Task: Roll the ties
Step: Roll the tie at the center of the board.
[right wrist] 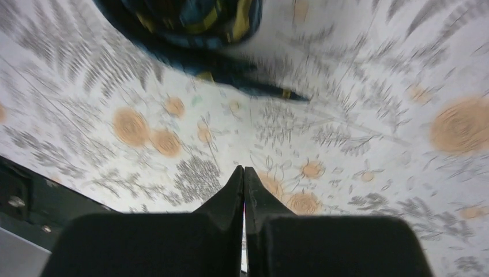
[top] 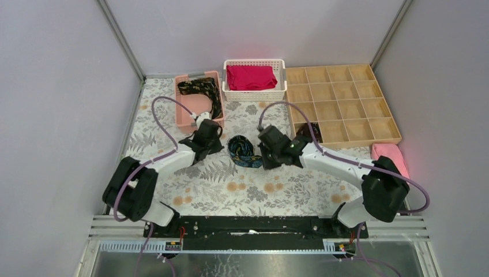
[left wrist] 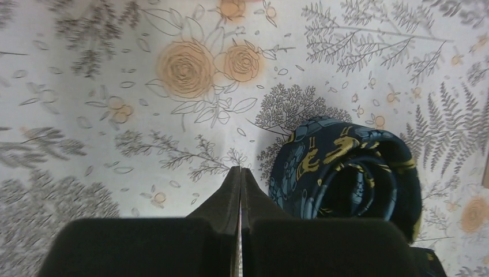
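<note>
At the far left of the flower-printed table (top: pixel 230 190), a pink basket (top: pixel 183 109) is seen holding an unrolled tie (top: pixel 203 90), black with a gold-brown pattern, draped loosely across its inside. Just in front of that basket the left tool (top: pixel 209 144) is poised over the cloth, its jaws pressed fully together with nothing gripped, as the left wrist view (left wrist: pixel 240 170) confirms. Immediately to its right, between the two arms, a rolled tie (top: pixel 242 151) is lying on the table as a loose dark coil with blue-teal and yellow figures (left wrist: pixel 346 173), touched by neither tool. The right tool (top: pixel 270 157) is placed just beside the coil on the other side, likewise closed tight and empty (right wrist: pixel 243 169); in its blurred wrist view the coil (right wrist: pixel 190 23) is shown at the top edge with a loose tail end trailing from it. Behind the coil, a white basket (top: pixel 254 95) is filled with a folded red cloth (top: pixel 251 77). To the right, a wooden tray (top: pixel 346 104) divided into many square compartments is set against the back; a small dark item (top: pixel 304 131) is glimpsed in its nearest left compartment, partly hidden by a cable and too small to identify. A pink towel (top: pixel 389 156) is laid at the far right edge.
</note>
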Robot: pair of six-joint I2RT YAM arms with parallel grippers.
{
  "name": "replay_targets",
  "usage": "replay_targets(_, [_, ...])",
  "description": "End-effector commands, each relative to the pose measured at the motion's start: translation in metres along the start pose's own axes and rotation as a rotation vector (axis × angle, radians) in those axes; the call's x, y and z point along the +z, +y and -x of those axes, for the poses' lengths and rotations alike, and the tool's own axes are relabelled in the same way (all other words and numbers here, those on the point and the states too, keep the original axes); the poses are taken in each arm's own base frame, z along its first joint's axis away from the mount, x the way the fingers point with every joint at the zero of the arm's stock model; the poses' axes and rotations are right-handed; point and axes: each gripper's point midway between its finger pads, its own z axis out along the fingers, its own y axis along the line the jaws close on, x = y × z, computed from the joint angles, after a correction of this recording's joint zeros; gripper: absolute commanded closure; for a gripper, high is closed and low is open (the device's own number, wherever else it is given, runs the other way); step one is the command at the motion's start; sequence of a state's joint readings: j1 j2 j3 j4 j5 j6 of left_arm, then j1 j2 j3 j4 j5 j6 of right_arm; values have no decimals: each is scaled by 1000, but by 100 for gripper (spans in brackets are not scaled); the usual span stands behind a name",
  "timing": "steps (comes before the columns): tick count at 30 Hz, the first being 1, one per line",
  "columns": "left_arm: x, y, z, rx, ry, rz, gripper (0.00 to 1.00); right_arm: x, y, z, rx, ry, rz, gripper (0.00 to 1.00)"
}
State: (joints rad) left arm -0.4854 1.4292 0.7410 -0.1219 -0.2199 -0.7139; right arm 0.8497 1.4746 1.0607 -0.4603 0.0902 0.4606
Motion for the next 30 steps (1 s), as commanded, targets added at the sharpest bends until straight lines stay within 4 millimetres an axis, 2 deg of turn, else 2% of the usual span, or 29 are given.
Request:
replay_targets(1, [19,-28,15,18,-50,-116,100,26,14,-37,49,77,64,100])
replay_targets(6, [33,-28,16,37,-69,-110,100,60,7,-58,54,131,30,100])
replay_targets(11, [44,-26,13,38,-66,-97,100,86,-20,-56,49,134,-113,100])
replay_targets(14, [49,-26,9,41,-52,-100,100,97,-37,-43,68,130,-171,100])
replay_targets(17, [54,-33,3,35,-25,-135,100,105,-51,-20,80,106,-208,100])
replay_targets(23, [59,-41,-5,20,5,-180,100,118,-69,20,70,73,-293,100])
replay_targets(27, [62,-45,-6,18,14,-192,100,133,-65,33,63,76,-266,100])
replay_targets(30, [62,-52,-10,5,30,-221,100,145,-47,42,58,79,-180,100])
